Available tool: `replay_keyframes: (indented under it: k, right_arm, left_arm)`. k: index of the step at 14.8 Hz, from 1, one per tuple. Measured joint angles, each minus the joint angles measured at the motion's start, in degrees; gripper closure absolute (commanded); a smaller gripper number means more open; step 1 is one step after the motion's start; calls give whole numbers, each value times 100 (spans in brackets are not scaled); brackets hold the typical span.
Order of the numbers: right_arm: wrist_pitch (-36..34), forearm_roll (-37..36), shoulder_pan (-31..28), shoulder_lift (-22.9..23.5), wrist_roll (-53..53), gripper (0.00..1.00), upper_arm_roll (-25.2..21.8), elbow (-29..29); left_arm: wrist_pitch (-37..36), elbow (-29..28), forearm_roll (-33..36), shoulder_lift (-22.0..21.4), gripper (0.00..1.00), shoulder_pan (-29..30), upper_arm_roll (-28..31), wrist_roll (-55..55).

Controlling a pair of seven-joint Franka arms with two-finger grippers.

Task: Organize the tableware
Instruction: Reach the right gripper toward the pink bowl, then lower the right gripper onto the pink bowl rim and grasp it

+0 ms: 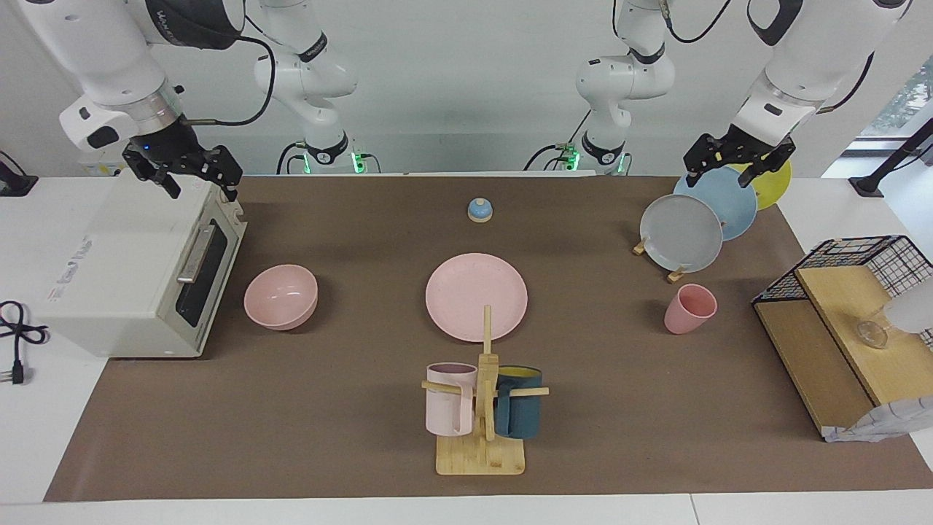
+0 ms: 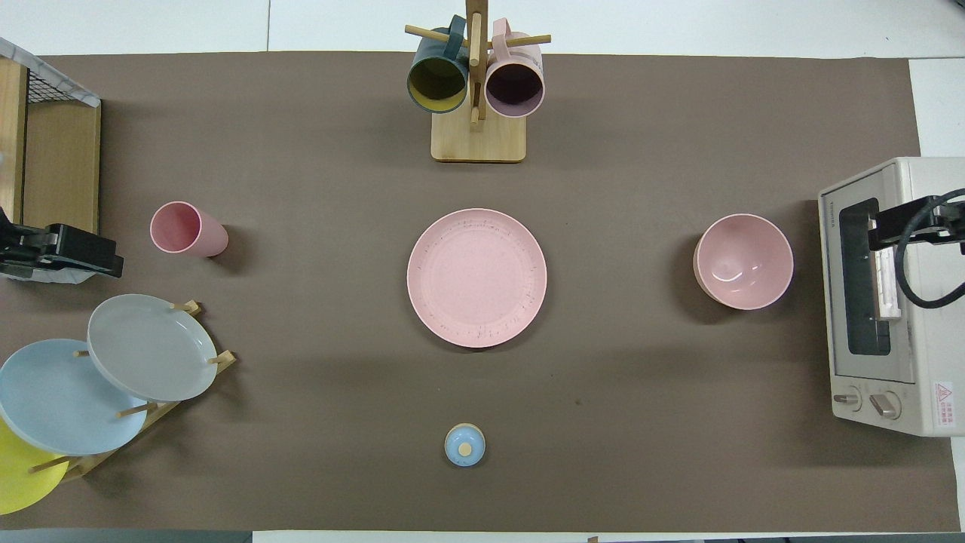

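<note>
While both arms wait raised, the left hand (image 1: pixel 738 162) hangs spread over the plate rack (image 1: pixel 674 251) and the right hand (image 1: pixel 191 175) hangs spread over the toaster oven (image 1: pixel 109 277). On the surface (image 1: pixel 350 408) the plate (image 1: pixel 477 297) lies mid-mat, between the bowl (image 1: pixel 280 296) beside the oven and the upright cup (image 1: pixel 689 308) near the rack.

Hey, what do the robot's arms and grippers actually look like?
Both arms are glossy white with rounded segments, dark bands at the joints and black cables looping along them. Green lights glow at their bases. The right gripper and left gripper are black and angular; a small blue light shows on the right one.
</note>
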Motion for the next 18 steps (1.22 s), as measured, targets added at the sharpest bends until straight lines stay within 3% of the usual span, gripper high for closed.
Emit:
replay_keyframes:
  k: [3,7,10,12,18]
  right_arm:
    - [24,2,2,0,0,0,1,-2]
    - [731,108,56,16,57,0,247,-369]
    - [1847,124,131,124,577,0,687,-1207]
    - [2760,125,236,289,665,0,733,-1873]
    - [4467,126,621,592,1009,0,776,-3107]
  left_arm:
    - [0,0,0,0,0,0,0,0]
    - [-1,0,0,0,0,0,0,0]
    - [-1,0,0,0,0,0,0,0]
    - [-1,0,0,0,0,0,0,0]
    - [-2,0,0,0,0,0,0,0]
